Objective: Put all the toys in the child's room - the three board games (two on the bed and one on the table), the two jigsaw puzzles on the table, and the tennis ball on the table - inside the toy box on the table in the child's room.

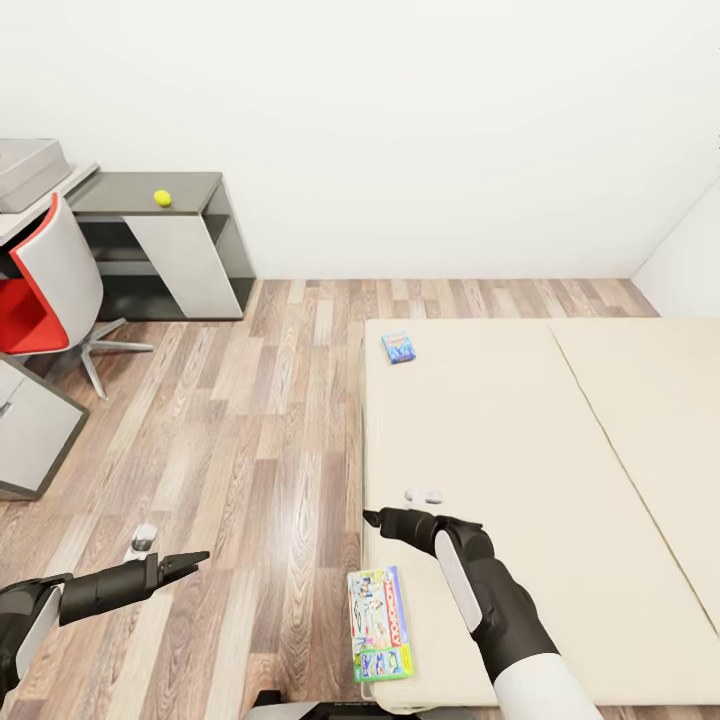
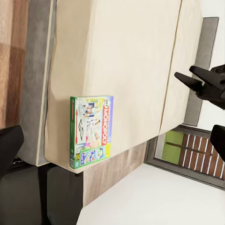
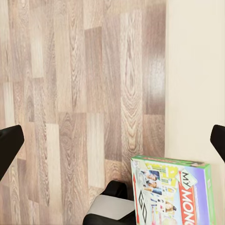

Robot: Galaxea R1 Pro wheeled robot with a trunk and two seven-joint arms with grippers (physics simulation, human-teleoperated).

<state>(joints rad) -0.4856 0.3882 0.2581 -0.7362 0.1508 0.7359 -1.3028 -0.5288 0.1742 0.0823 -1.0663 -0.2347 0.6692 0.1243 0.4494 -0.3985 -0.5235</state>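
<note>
The green-edged Monopoly board game (image 1: 380,623) lies flat at the near left corner of the bed (image 1: 520,440); it is also in the left wrist view (image 2: 91,131) and the right wrist view (image 3: 174,192). A smaller blue-teal board game (image 1: 399,347) lies near the bed's far left edge. The tennis ball (image 1: 162,197) rests on the dark grey cabinet. The toy box (image 1: 28,170) stands on the table (image 1: 75,183) at far left. My right gripper (image 1: 373,518) hangs open over the mattress edge, just beyond the Monopoly box. My left gripper (image 1: 192,561) is open above the floor, left of the bed.
A red and white swivel chair (image 1: 50,285) stands by the table. A white-fronted drawer unit (image 1: 30,430) sits at the left edge. Wood-plank floor (image 1: 250,420) lies between the bed and the furniture. White walls close the room behind.
</note>
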